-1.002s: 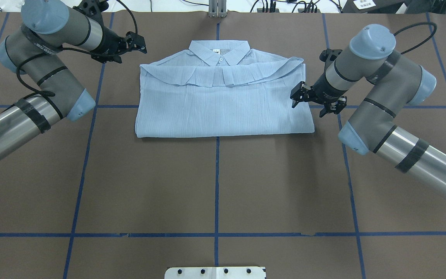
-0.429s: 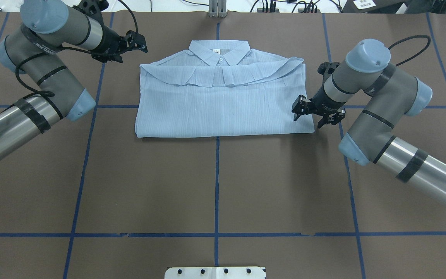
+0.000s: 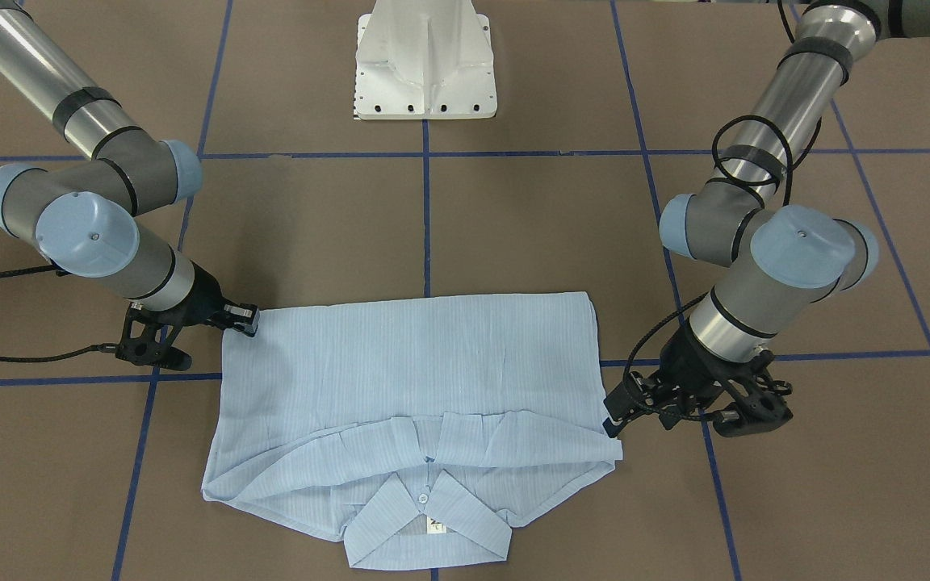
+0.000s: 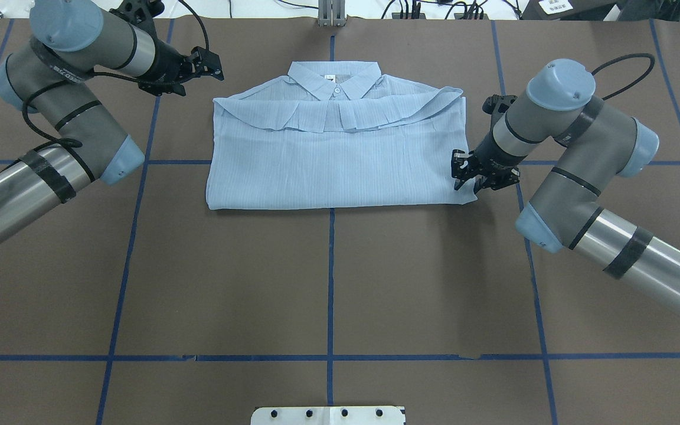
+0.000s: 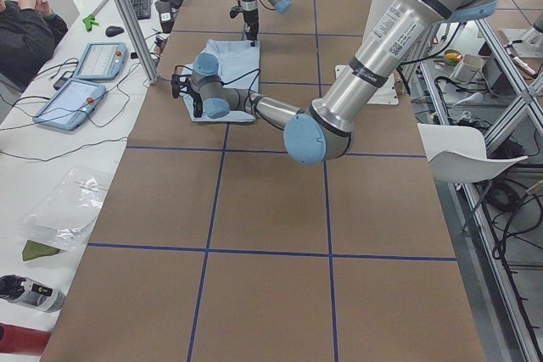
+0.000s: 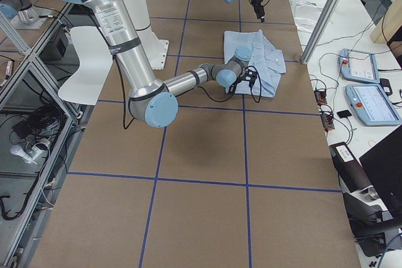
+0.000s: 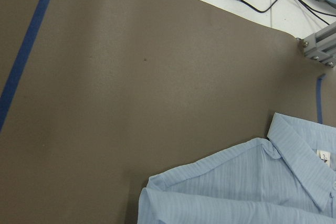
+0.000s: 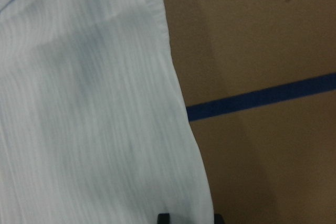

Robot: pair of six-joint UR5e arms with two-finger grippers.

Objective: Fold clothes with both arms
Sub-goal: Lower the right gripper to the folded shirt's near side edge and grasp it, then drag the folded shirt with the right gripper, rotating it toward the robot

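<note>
Lying flat on the far half of the table (image 4: 257, 283), the shirt (image 4: 340, 159) is already folded into a wide rectangle. Its collar (image 4: 335, 79) points away from the robot and the sleeves are laid across just under it.

The change is on the robot's right. Over the last second the right gripper (image 4: 470, 183) has slid toward the robot along the shirt's right edge and dropped onto the near right corner. Its jaws, wide a moment ago, are now drawn in narrow. The right wrist view shows the two fingertips (image 8: 164, 217) astride the shirt's edge, with cloth and a small gap between them. I judge the pinch to be closing rather than firm. That corner also looks slightly rounded now, as if the fingers have nudged it.

The left gripper (image 4: 210, 64) has hardly moved. It sits with jaws spread just off the far left shoulder corner, not touching the cloth. Its wrist view looks down on that corner from above.

So the right arm seems to be committing to a corner grab to drag the shirt, probably toward the robot and to its right, while the left arm has not yet picked its hold. With cloth this thin, a pinch may catch only the top layer, so the grip wants checking before any lift.
</note>
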